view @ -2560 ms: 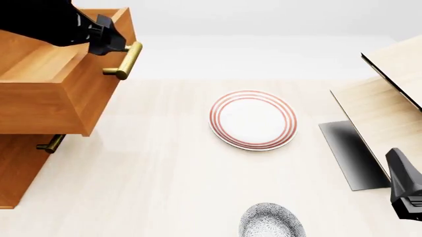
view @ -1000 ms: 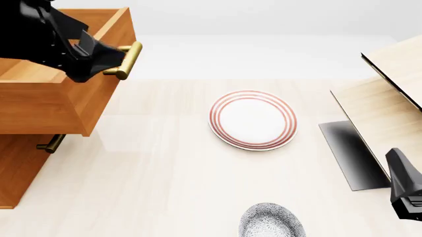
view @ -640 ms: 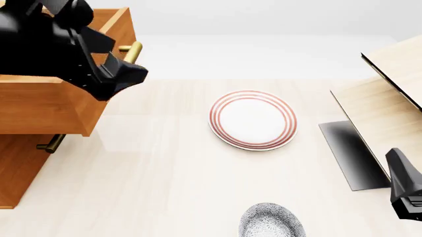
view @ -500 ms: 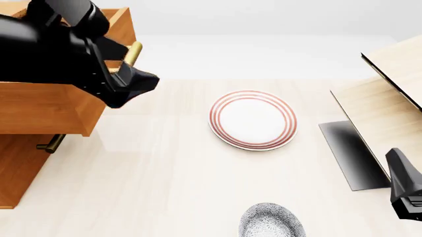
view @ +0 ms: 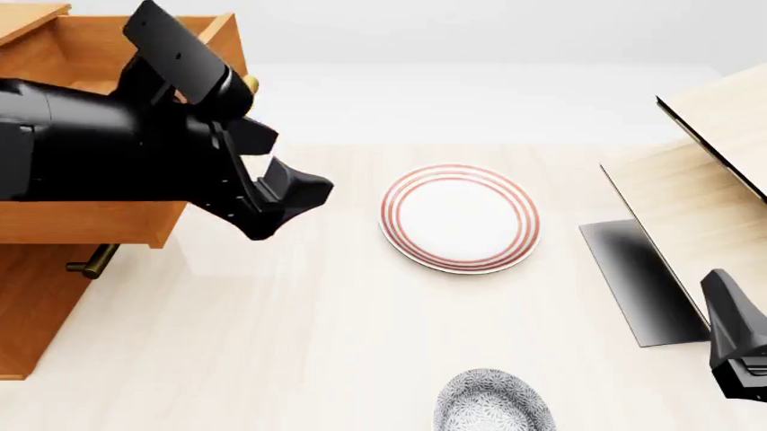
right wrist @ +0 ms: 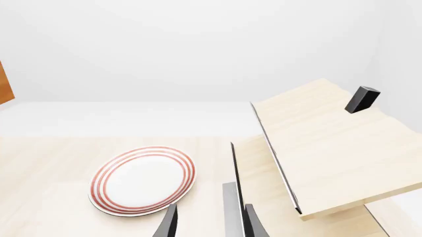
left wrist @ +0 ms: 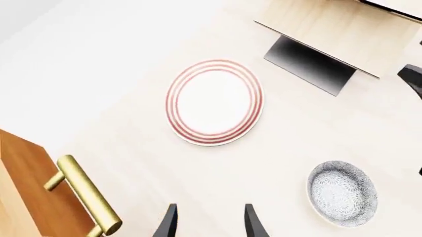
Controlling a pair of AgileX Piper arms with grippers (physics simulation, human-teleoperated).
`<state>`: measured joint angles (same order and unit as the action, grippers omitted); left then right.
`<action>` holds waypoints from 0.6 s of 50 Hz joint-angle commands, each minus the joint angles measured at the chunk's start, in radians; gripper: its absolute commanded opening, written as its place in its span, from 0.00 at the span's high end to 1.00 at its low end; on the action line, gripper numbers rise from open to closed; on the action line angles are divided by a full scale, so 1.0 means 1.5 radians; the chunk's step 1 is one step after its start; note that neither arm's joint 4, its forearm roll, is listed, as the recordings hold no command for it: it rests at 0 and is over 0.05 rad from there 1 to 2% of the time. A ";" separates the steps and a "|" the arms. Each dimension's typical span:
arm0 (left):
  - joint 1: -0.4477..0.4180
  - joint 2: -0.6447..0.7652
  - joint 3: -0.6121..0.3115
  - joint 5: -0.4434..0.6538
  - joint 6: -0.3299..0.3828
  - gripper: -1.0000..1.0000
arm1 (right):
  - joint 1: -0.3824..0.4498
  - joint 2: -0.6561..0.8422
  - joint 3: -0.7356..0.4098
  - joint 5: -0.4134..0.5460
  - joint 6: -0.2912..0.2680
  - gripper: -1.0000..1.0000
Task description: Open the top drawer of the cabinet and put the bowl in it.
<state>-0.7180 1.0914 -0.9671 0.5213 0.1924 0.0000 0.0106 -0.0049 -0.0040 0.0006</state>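
Presently the top drawer (view: 90,215) of the cabinet (view: 30,314) stands pulled out, and the bowl (view: 493,402) sits on the desk (view: 336,341) at its near edge, well apart from the drawer. Both the left hand (left wrist: 209,224) and right hand (right wrist: 209,224) are empty, fingers parted. I judge the bowl light, rigid, smooth and breakable; best pinched across its rim.

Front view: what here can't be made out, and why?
- Top drawer: the left arm covers most of the inside, so its contents cannot be told.
- Bowl: cut off by the bottom edge.
- Right tool: cut off at the corner; fingertips show here and in the right wrist view.
- Lower drawers: only one handle peeks out.
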 commanded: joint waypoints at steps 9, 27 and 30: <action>-0.054 0.055 0.032 -0.069 -0.081 0.00 | 0.000 -0.001 0.001 0.001 0.000 0.00; -0.086 0.095 0.055 -0.121 -0.137 0.00 | 0.000 -0.001 0.001 0.001 0.000 0.00; -0.093 0.106 0.060 -0.134 -0.151 0.00 | 0.000 -0.001 0.001 0.001 0.000 0.00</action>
<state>-0.8296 1.2154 -0.8995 0.3675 0.0162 -0.0001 0.0106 -0.0049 -0.0040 0.0007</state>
